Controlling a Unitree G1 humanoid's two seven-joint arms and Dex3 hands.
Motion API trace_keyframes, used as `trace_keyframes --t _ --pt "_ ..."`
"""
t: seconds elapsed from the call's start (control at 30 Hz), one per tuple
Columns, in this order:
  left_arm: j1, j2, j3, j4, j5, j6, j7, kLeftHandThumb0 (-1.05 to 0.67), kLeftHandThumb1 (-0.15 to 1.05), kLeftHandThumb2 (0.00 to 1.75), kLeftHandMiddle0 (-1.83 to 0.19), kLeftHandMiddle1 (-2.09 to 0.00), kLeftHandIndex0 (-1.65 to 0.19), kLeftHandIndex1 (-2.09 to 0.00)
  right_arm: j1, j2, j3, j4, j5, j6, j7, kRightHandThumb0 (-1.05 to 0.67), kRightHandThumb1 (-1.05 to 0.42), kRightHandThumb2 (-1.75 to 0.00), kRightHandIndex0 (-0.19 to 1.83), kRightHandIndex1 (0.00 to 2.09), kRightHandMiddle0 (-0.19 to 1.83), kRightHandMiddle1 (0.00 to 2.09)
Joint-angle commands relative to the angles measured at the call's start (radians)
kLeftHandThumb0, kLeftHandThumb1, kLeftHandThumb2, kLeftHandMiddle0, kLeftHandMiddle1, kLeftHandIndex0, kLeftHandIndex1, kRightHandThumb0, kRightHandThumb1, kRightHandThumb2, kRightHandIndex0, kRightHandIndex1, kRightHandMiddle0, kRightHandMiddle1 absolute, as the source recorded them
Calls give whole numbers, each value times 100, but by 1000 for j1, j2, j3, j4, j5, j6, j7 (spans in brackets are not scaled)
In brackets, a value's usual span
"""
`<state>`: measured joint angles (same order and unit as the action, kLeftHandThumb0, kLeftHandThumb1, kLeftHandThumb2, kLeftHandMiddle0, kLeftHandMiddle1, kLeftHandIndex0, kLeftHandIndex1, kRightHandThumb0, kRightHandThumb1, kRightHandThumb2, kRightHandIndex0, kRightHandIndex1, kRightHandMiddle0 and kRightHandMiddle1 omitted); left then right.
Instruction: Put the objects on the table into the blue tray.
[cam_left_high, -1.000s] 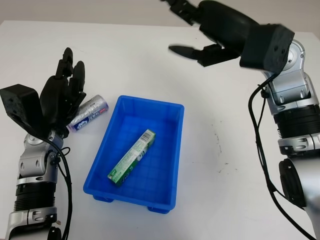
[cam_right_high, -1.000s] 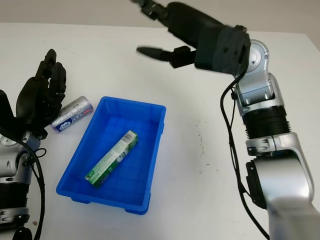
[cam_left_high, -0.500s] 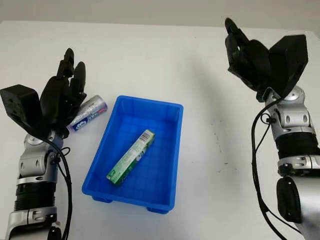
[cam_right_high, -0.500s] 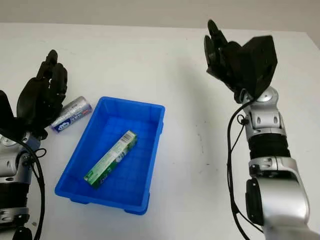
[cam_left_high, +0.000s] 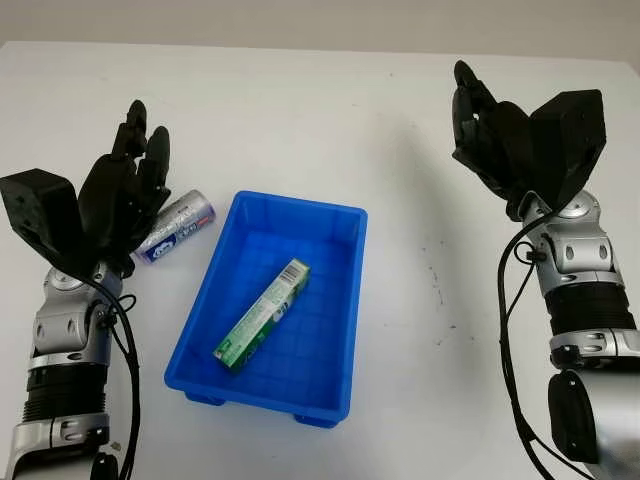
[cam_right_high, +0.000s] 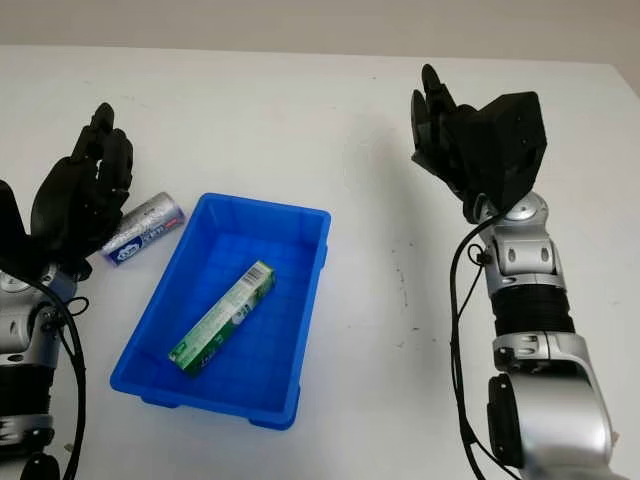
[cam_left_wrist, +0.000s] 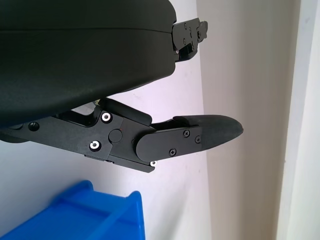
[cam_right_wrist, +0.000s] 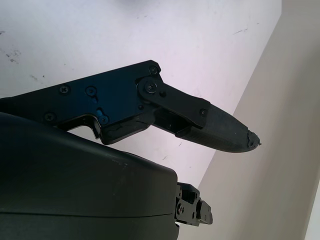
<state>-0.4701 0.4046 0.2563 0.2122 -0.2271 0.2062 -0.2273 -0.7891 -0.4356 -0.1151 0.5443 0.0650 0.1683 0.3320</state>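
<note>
green box (cam_left_high: 262, 313) lies in blue tray (cam_left_high: 335, 330).

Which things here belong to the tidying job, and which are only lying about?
Job:
- blue tray
- green box, already in the tray
- silver can, on the table beside the open left hand

Lying about:
- nothing; open right hand is raised, idle

1. Blue tray (cam_right_high: 300, 330) on the white table (cam_right_high: 300, 120), with a green box (cam_right_high: 222, 316) lying diagonally inside it.
2. Silver can (cam_right_high: 143, 229) on its side, just beside the tray's far left corner.
3. Left hand (cam_right_high: 82, 198), open, raised beside the can.
4. Right hand (cam_right_high: 445, 135), open, raised well right of the tray.
</note>
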Motion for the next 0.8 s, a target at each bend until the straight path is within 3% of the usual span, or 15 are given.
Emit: trace_keyframes --t 0.0,0.17,0.3,0.4,0.5,0.57,0.63,0.73,0.77 --pt "-41 44 -3 -49 25 21 5 -73 105 46 16 -6 16 -5 12 3 -6 -32 8 14 -1 -75 -105 -87 -19 0 -19 0" --pt "-93 196 -59 -122 162 138 -16 -73 105 33 4 -8 4 -10 18 1 -3 -45 6 11 4 -75 -105 -87 -19 0 -19 0" --pt "-164 351 -152 -160 298 292 -102 -86 105 17 5 -6 5 -8 20 5 1 -63 1 32 -7 -74 -105 -86 -19 0 -19 0" --pt "-216 414 -191 -177 335 402 -175 -86 99 6 2 -6 5 -7 22 7 3 -72 1 47 -9 -74 -105 -86 -19 0 -19 0" --pt "-254 460 -228 -140 370 395 -235 -77 93 4 -13 -13 -2 -10 22 10 5 -70 3 50 -3 -74 -105 -87 -19 0 -19 0" --pt "-276 490 -255 -117 399 378 -273 -73 91 5 -10 -62 -14 -15 23 14 6 -63 3 35 0 -74 -105 -87 -19 0 -19 0" --pt "-294 512 -286 -98 432 367 -305 -71 90 5 -6 -88 -15 -14 22 17 6 -56 1 28 -3 -75 -105 -86 -19 0 -19 0" --pt "-320 534 -331 -75 475 366 -360 -72 92 5 -1 -94 -12 -10 19 18 6 -49 0 24 -1 -75 -105 -84 -19 0 -19 0" --pt "-330 536 -346 -67 486 373 -379 -72 92 5 2 -67 -10 -8 18 16 7 -49 -1 27 -1 -75 -105 -84 -19 0 -19 0"
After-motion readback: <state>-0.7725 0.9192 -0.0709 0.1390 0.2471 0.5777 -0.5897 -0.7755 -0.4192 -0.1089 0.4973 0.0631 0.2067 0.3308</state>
